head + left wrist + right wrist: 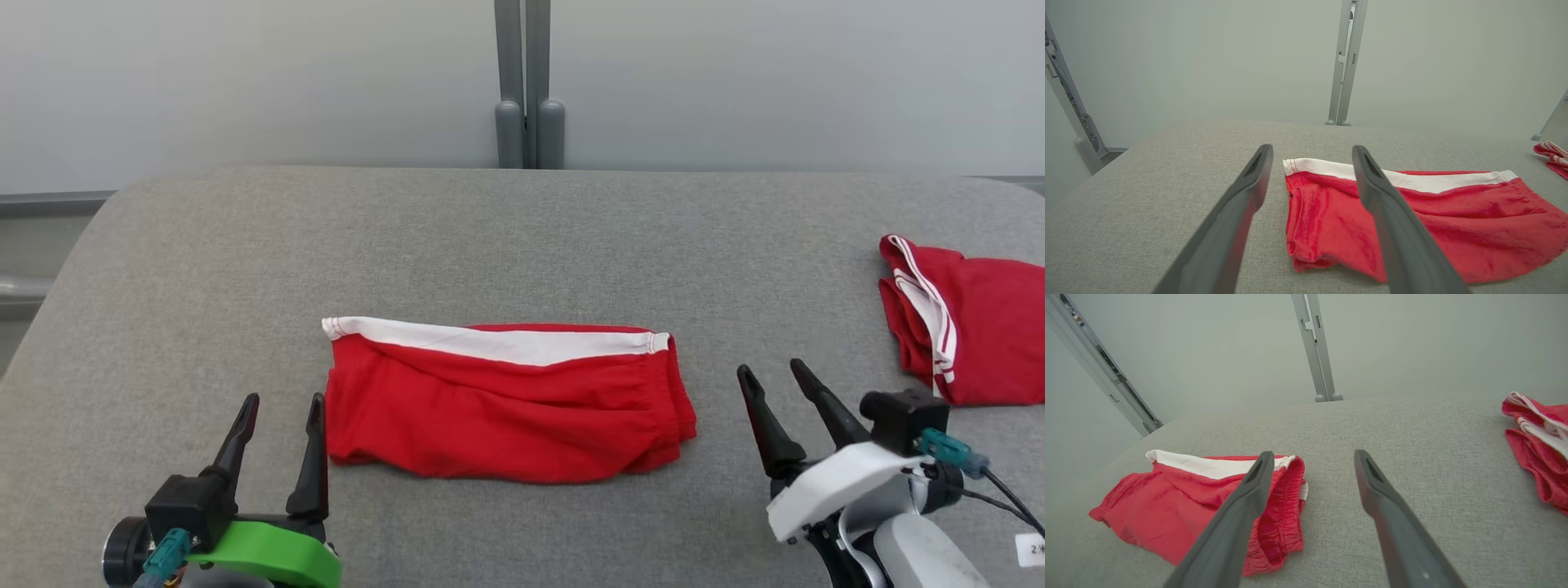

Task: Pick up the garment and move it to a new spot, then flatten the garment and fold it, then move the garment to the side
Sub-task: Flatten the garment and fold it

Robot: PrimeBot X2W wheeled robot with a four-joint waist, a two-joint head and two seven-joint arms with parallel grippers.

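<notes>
- The red shorts (506, 400), folded with the white side stripe along the far edge, lie flat on the grey table (522, 237).
- Left gripper (282, 398): fingers spread wide, holding nothing, just beside the shorts' left end.
- Right gripper (769, 366): fingers spread wide, holding nothing, near the shorts' right end.
- Another red garment (971, 327) lies well to the shorts' right.

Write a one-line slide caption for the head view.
Folded red shorts lie on grey surface between open left gripper and open right gripper.
</notes>
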